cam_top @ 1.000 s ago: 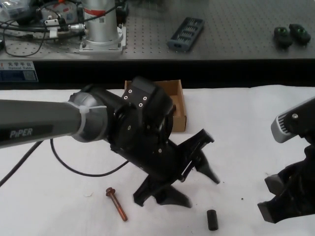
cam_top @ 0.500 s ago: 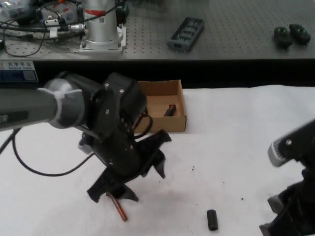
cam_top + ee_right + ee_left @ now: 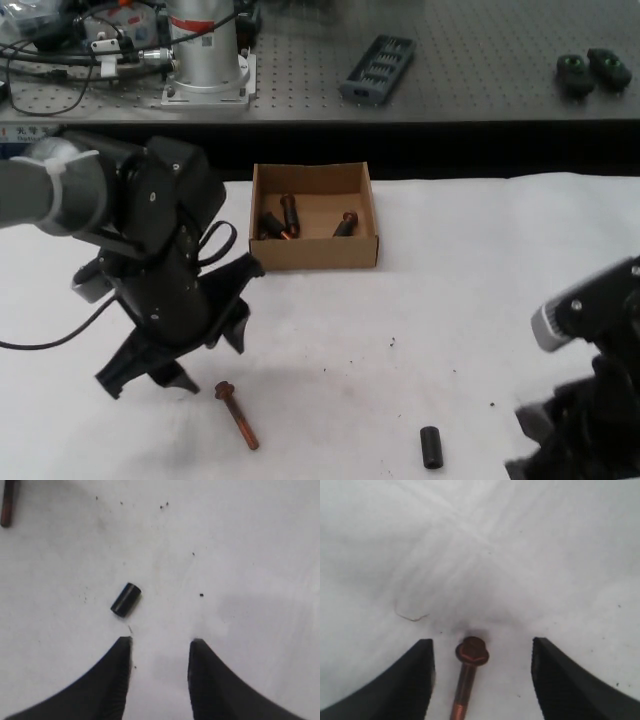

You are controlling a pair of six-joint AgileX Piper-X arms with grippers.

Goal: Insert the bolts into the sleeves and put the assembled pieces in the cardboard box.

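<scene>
A copper bolt (image 3: 236,415) lies on the white cloth near the front, with its hex head (image 3: 472,652) toward the box. My left gripper (image 3: 180,360) hovers just left of and above the bolt, open, and in the left wrist view the bolt lies between the fingers (image 3: 481,642). A short black sleeve (image 3: 431,446) lies further right. My right gripper (image 3: 525,445) is at the front right, open and empty; the sleeve (image 3: 125,599) is a little ahead of its fingertips (image 3: 161,641). The cardboard box (image 3: 315,252) behind holds assembled pieces (image 3: 288,215).
A white cloth (image 3: 450,300) covers the bench. Behind it, a perforated metal board carries a metal post (image 3: 205,50), a black rack (image 3: 378,65) and two black knobs (image 3: 593,70). A black cable (image 3: 40,335) trails left of the left arm.
The left arm swung left from in front of the box to a spot beside the bolt, uncovering the box. The right gripper sank lower at the front right.
</scene>
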